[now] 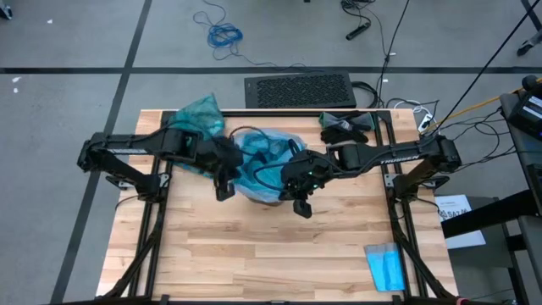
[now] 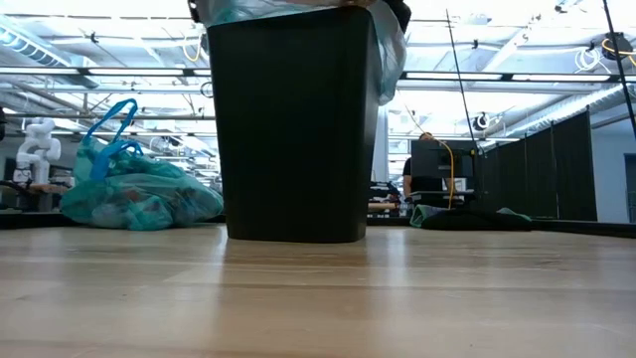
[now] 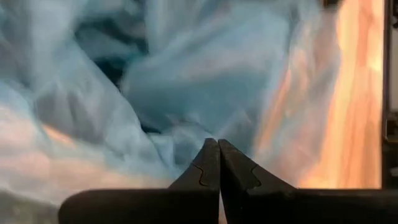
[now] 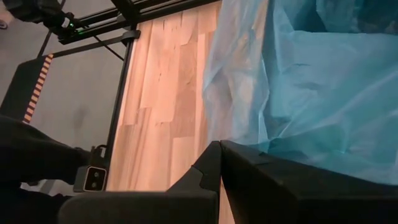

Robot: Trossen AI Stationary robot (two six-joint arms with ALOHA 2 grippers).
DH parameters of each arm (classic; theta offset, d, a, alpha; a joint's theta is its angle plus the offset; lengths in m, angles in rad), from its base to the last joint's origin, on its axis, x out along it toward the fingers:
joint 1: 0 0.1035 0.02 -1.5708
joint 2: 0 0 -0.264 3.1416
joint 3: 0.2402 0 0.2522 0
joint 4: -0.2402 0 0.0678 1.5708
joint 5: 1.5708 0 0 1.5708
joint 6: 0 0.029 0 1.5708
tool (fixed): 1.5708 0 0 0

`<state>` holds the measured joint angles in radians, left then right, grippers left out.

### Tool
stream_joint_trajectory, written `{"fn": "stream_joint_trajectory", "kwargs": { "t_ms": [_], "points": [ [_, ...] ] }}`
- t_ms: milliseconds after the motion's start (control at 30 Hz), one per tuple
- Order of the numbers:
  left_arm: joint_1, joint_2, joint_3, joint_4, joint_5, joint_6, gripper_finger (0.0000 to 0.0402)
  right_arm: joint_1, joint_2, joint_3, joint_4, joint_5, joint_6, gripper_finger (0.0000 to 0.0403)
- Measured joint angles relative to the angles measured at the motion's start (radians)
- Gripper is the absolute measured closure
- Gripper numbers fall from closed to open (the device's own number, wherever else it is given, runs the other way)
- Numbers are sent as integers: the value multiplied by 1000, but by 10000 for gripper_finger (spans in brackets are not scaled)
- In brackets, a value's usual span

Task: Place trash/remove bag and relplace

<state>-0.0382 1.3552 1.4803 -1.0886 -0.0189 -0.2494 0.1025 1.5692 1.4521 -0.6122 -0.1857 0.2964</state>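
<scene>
A black bin (image 2: 293,129) stands mid-table with the sky-blue bag (image 1: 269,163) draped in and over its top. The dark teal bag (image 1: 200,115), knotted and full, rests on its underside on the table at the far left (image 2: 139,199). No loose trash is in view. My left gripper (image 1: 224,190) is at the bin's near-left side and my right gripper (image 1: 301,206) at its near-right corner. Both are shut, with sky-blue plastic at their tips. My left gripper (image 3: 217,144) pinches a fold of the sky-blue bag (image 3: 186,134) between its shut fingertips, slanting down from the table's left. Creases in the plastic run toward the tips. One layer or several, I cannot tell. My right gripper (image 4: 221,146) is shut where the sky-blue bag's hanging edge (image 4: 210,127) comes down to its tips, slanting down from the table's right. The plastic hangs loosely over the bin's side. The fingers hide how much lies between them.
Black gloves (image 1: 345,127) lie at the far right of the table. A small blue folded cloth (image 1: 385,267) lies at the near right corner. The light wooden tabletop (image 1: 254,254) is bare in front of the bin.
</scene>
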Motion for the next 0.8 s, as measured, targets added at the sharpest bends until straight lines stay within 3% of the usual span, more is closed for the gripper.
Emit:
{"fn": "stream_joint_trajectory", "kwargs": {
  "t_ms": [467,633,800],
  "points": [
    [-135,0,0,-32,-114,-113,402,30,-3,0,-14,7,39,403],
    [-135,-1,-16,-86,-179,-131,402,38,-3,0,-61,113,37,403],
    [-135,-2,-74,-69,-183,-139,402,43,2,-36,-62,137,62,403]
  ]
}}
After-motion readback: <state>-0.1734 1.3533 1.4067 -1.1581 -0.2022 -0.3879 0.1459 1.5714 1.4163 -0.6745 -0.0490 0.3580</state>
